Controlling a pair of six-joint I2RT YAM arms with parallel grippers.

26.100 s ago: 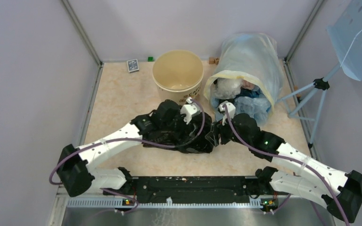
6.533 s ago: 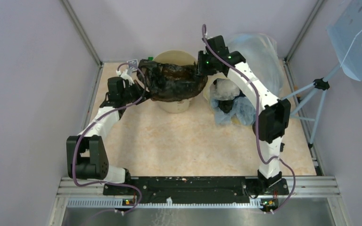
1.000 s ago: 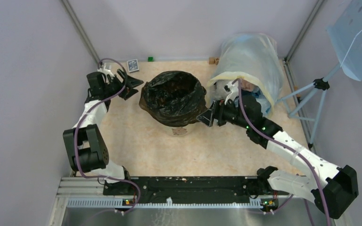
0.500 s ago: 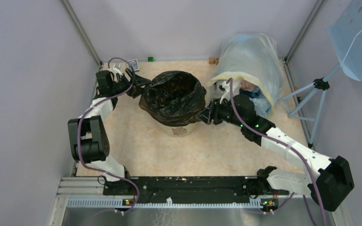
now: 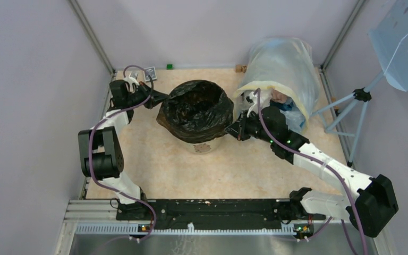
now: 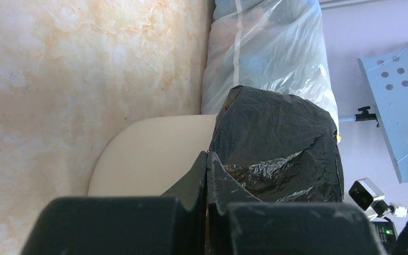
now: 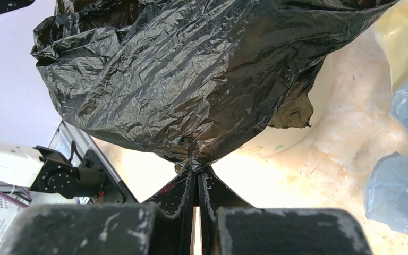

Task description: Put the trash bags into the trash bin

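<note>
A black trash bag lines the trash bin and folds out over its rim. Only a cream strip of the trash bin shows below the bag. My left gripper is at the bag's left edge. In the left wrist view its tips meet where the trash bag ends against the trash bin. My right gripper is at the bag's right side. The right wrist view has it shut on a pinch of the trash bag, beside the trash bin.
A large translucent sack lies at the back right with blue bags spilling from its mouth. A card deck and a green cube sit by the back wall. A perforated panel on a tripod stands right.
Both grippers went from open to shut. The left one moved right onto the bag's left edge. The right one closed on the bag's right side.
</note>
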